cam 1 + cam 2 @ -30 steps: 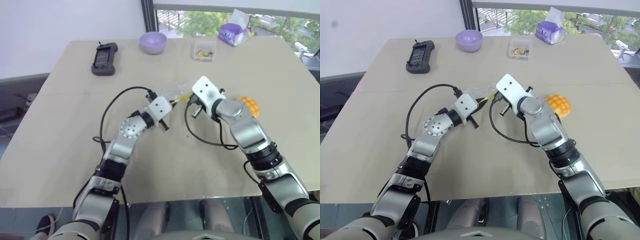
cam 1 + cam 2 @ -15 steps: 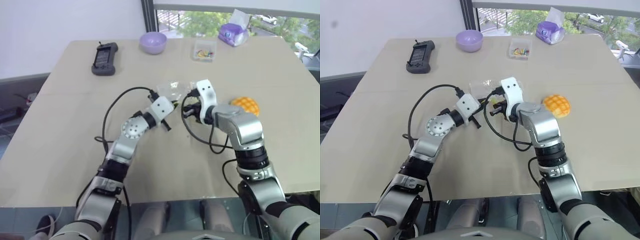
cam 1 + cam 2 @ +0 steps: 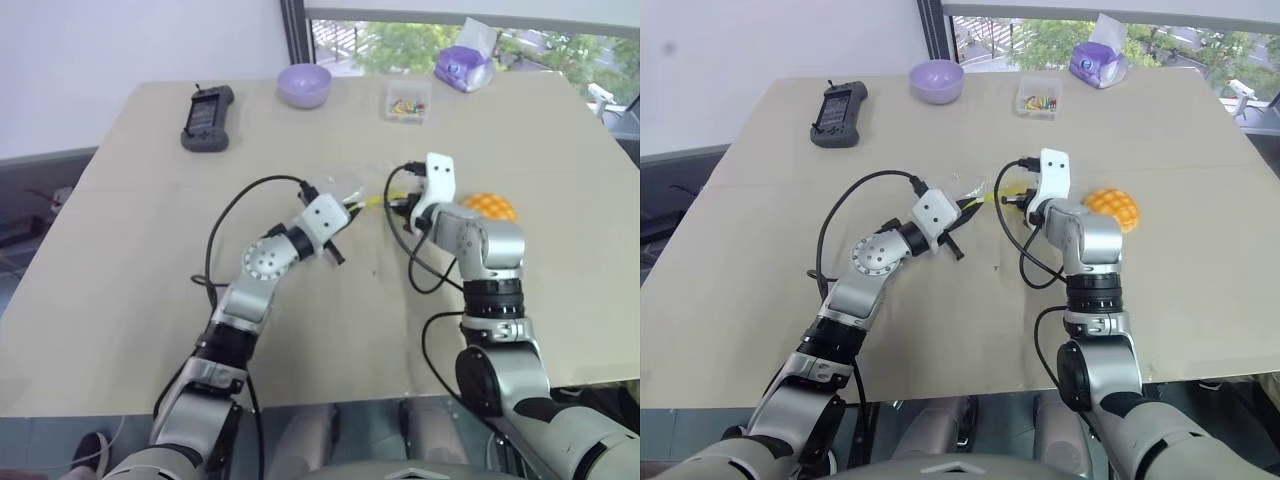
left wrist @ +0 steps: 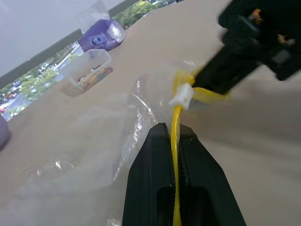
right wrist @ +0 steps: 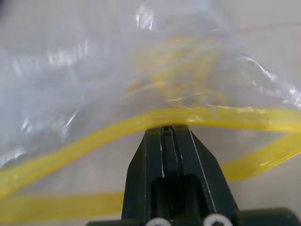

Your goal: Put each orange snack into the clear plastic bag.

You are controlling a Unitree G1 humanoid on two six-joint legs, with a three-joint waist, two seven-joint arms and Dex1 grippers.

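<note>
The clear plastic bag (image 3: 352, 186) hangs crumpled just above the table between my two grippers, its yellow seal strip (image 3: 374, 200) stretched between them. My left gripper (image 3: 346, 208) is shut on one end of the strip, which runs between its fingers (image 4: 155, 155) in the left wrist view. My right gripper (image 3: 396, 204) is shut on the strip's other side, the yellow band pinched at its tips (image 5: 167, 129). The orange snack (image 3: 492, 207), a round bun with a grid top, lies on the table just right of the right wrist, touched by neither gripper.
Along the table's far edge stand a purple bowl (image 3: 305, 84), a black handheld device (image 3: 208, 116), a small clear box of colourful bits (image 3: 408, 101) and a purple tissue packet (image 3: 462, 66). Black cables loop from both wrists over the table.
My right wrist has rolled and shifted right, its forearm swinging in closer to the body, pulling the yellow strip out sideways. The left gripper has held still on the bag.
</note>
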